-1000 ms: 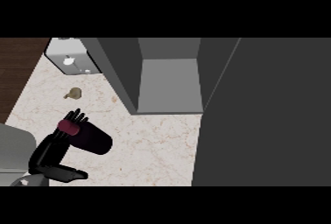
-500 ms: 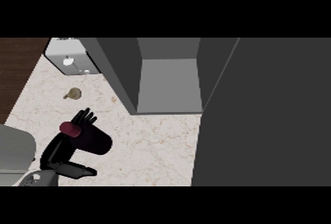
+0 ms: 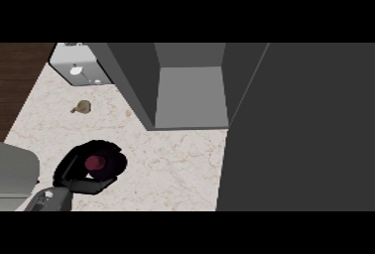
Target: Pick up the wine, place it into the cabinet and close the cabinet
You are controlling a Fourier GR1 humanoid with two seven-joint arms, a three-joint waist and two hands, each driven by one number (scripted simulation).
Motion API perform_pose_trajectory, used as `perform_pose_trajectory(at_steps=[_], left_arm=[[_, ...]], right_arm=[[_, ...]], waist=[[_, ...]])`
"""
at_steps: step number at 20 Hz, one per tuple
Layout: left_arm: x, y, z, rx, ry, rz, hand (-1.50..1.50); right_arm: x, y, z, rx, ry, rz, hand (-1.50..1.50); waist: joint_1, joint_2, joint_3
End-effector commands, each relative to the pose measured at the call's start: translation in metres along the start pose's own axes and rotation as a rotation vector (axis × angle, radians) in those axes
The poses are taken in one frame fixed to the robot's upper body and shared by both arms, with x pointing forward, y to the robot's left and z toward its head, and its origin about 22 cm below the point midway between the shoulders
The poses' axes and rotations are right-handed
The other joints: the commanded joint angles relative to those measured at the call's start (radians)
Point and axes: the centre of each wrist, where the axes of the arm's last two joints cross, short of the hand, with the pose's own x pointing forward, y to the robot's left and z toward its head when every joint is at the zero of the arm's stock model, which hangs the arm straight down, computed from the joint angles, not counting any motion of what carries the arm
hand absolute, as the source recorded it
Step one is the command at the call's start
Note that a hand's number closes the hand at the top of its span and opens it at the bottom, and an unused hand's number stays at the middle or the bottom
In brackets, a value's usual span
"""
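The wine bottle (image 3: 96, 162) is dark with a maroon top and shows end-on at the lower left, over the marble counter (image 3: 168, 168). My left hand (image 3: 82, 186) is curled round it, with fingers wrapping its left side and the thumb under it. The grey cabinet (image 3: 189, 99) stands open further back, to the right of the bottle, its inside bare. Its dark door (image 3: 307, 129) is swung out and fills the right side of the view. My right hand does not show.
A small brown object (image 3: 83, 106) lies on the counter behind the bottle. A white box with round knobs (image 3: 79, 69) sits at the back left beside the cabinet wall. A grey rounded shape (image 3: 15, 168) is at the left edge.
The bottle has tipped from leaning sideways to pointing its top straight at the view. The left hand has shifted slightly nearer and closed more round it.
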Motion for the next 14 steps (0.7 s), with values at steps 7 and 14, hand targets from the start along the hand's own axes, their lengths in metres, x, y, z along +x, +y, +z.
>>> perform_pose_trajectory(at_steps=[7, 14], left_arm=[[-0.005, -0.012, -0.001, -0.153, -0.153, -0.104, 1.50], [-0.004, 0.006, 0.028, 0.421, -0.021, -0.117, 1.50]], right_arm=[[0.017, 0.003, 0.013, -0.002, -0.041, -0.031, -1.50], [0.005, -0.007, 0.007, -0.011, -0.044, -0.020, -1.50]], waist=[[0.019, 0.001, 0.000], [0.025, 0.001, 0.001]])
